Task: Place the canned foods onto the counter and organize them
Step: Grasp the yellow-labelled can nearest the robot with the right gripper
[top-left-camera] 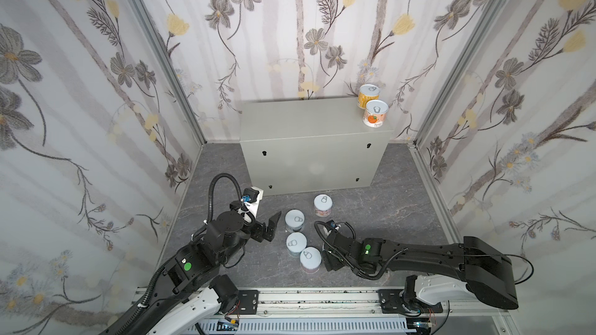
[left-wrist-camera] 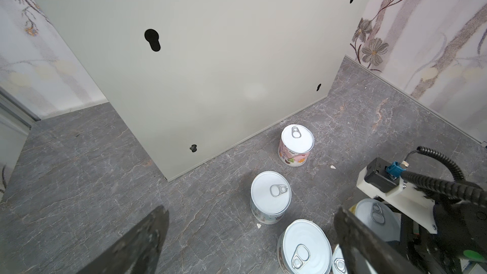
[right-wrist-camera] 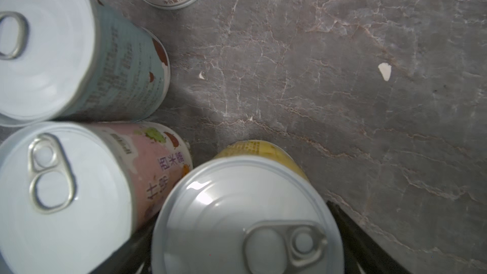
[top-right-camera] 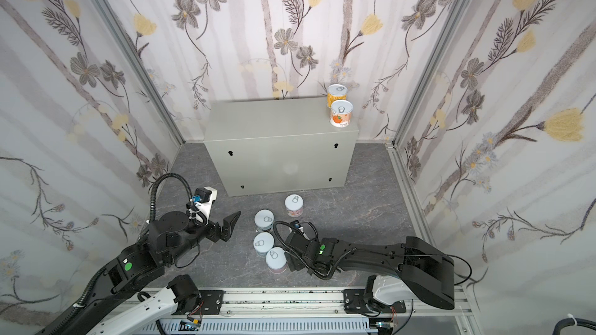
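"Right wrist view is showing me a yellow-label tin [right-wrist-camera: 245, 206], upright and seemingly standing on the floor [right-wrist-camera: 342, 88]. My right pincer [right-wrist-camera: 239, 213] is reaching around it, one finger along each side of its wall. I cannot tell whether the jaws are pressing on it."

"And your left side?"

"I'm holding the left pincer [top-left-camera: 273, 223] spread wide and empty beside the floor cluster, out of the right arm's way."

"How is the bench looking?"

"I'm seeing two tins at the right end of the bench [top-left-camera: 306, 120]: a back yellow tin [top-left-camera: 368, 95] and an orange-print tin [top-left-camera: 375, 114] just in front of it. I'm reading that as a row starting from the corner. Four more are sitting on the floor, with a pink tin [top-left-camera: 322, 205] nearest the bench. Every lid is sealed with its pull-tab flat, so I'm not seeing any contents."
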